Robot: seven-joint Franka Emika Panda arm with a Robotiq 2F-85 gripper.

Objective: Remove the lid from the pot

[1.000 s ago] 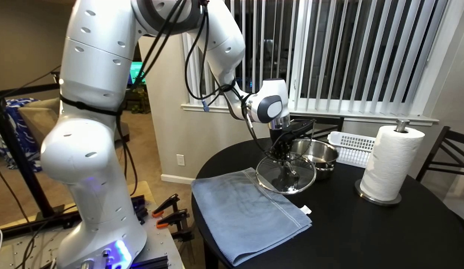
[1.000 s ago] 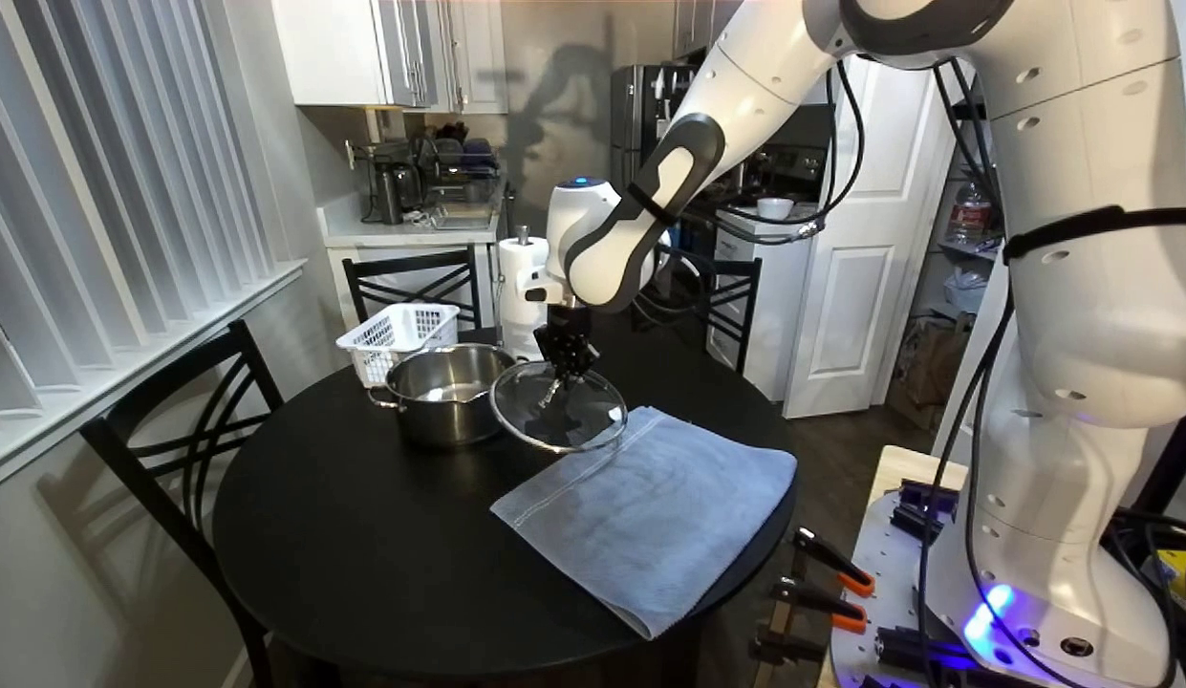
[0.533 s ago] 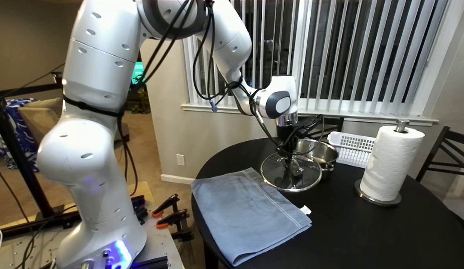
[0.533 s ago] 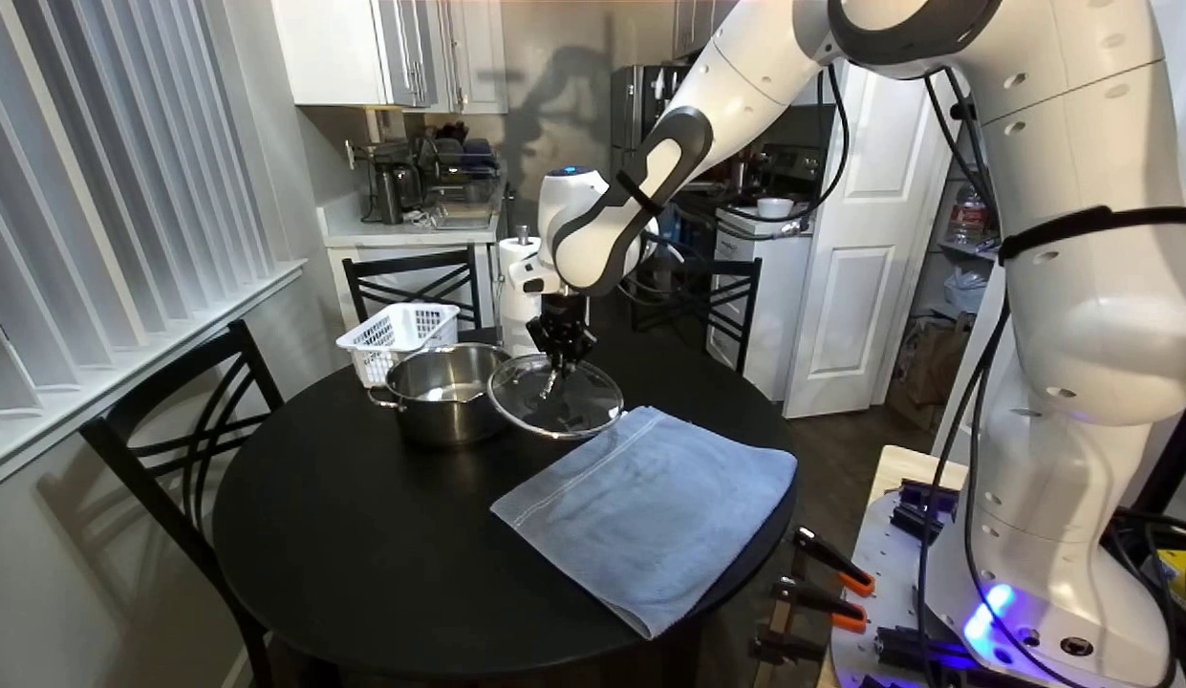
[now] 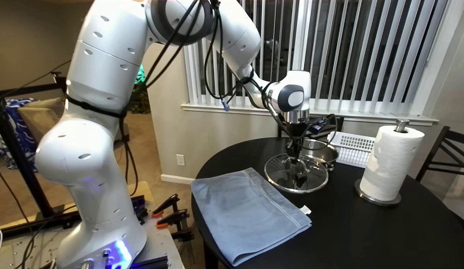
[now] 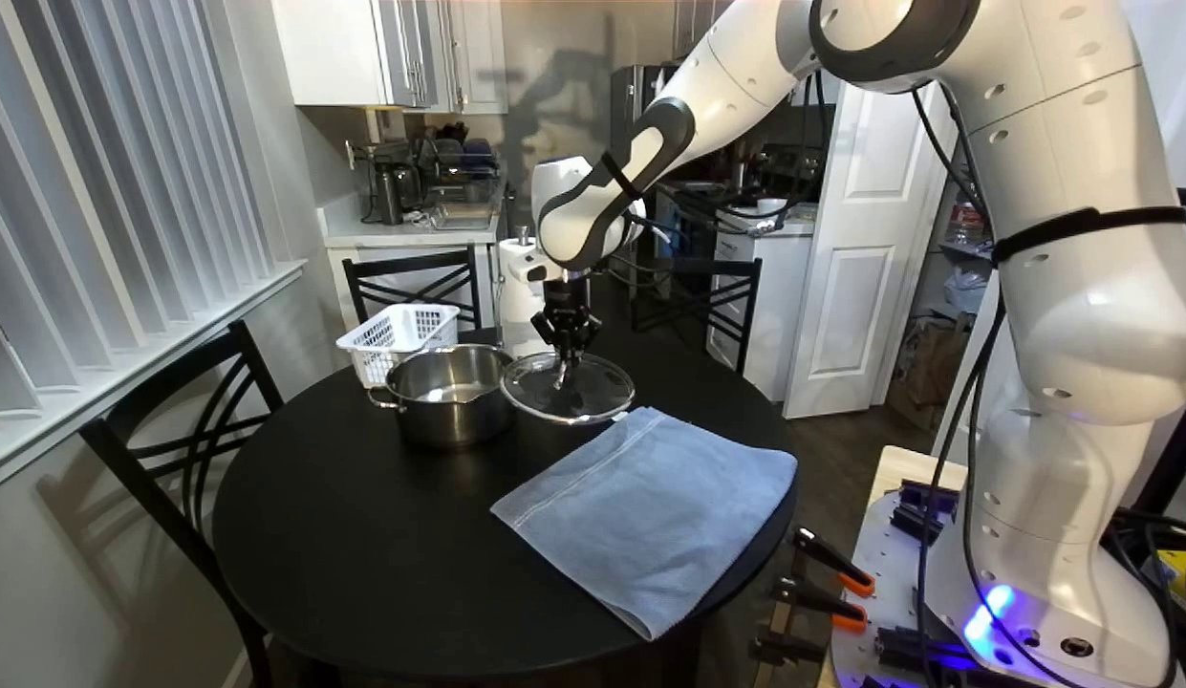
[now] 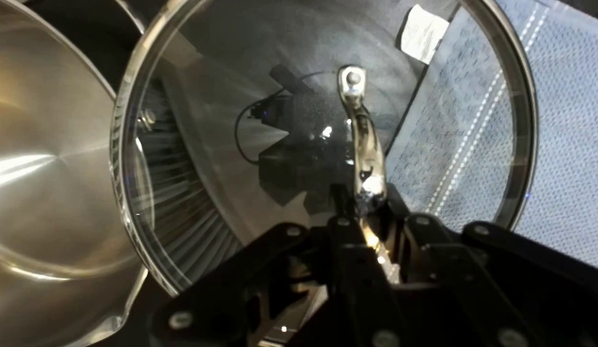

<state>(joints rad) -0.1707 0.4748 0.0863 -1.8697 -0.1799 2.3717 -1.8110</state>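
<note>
Lid [image 7: 303, 120] and pot [image 6: 456, 413] are seen side by side, the lid held up near the folded blue cloth [image 5: 250, 216]; how high above the counter [image 6: 363, 564] is hard to judge. The lid's metal handle [image 7: 366, 140] is gripped between the jaws, which are set nearly together, with only the handle's narrow width between them. The handle's lower end is hidden there in the wrist view; in both exterior views the tips are barely made out. The lid's upper edge is cut off by the top of the wrist view, and its lower part is covered by the jaws. Reflections are spread over the glass, so that what is beneath is poorly seen, though the cloth and its white tag [image 7: 423, 33] are made out through it. The pot, set on the counter, is cut off at the wrist view's left edge, and part of it is covered by the lid in both exterior views; whether their rims touch cannot be told. Part of the paper towel roll [image 6: 516, 306] is hidden behind the robot arm [image 6: 736, 76] in an exterior view.
</note>
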